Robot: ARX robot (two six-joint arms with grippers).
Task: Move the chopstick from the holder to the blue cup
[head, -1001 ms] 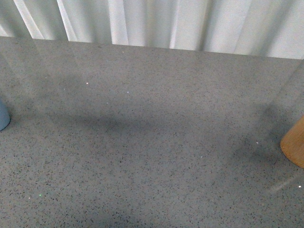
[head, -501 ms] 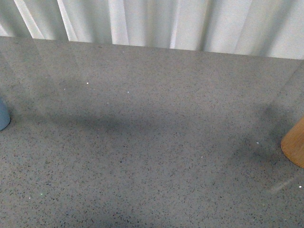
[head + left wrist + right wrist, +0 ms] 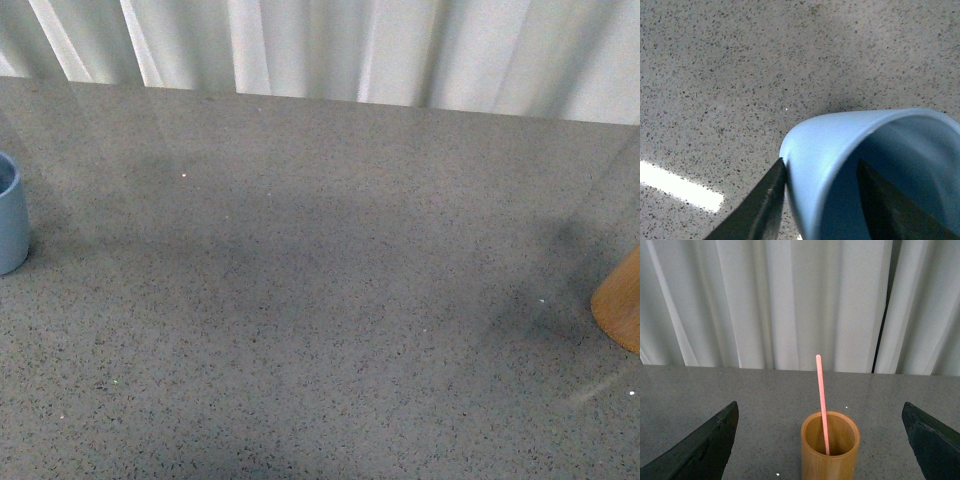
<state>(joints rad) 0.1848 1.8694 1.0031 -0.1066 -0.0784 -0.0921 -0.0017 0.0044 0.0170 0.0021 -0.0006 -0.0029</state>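
The light-blue cup [image 3: 10, 215] stands upright at the far left edge of the front view, partly cut off. In the left wrist view my left gripper [image 3: 820, 200] is closing on the blue cup [image 3: 825, 145]: one finger is outside its wall, the other inside the rim. The orange-brown holder [image 3: 622, 305] shows partly at the right edge of the front view. In the right wrist view the holder [image 3: 830, 452] stands upright with one pinkish chopstick [image 3: 821, 400] in it. My right gripper [image 3: 820, 440] is open, its fingers wide on either side of the holder and short of it.
A grey speckled tabletop [image 3: 320, 300] spans the front view. White curtains [image 3: 330, 45] hang behind its far edge. A bright light streak [image 3: 680, 186] lies on the table near the left gripper.
The blue cup has moved rightward and up into the front view, showing its rim and more of its side. The holder has not moved.
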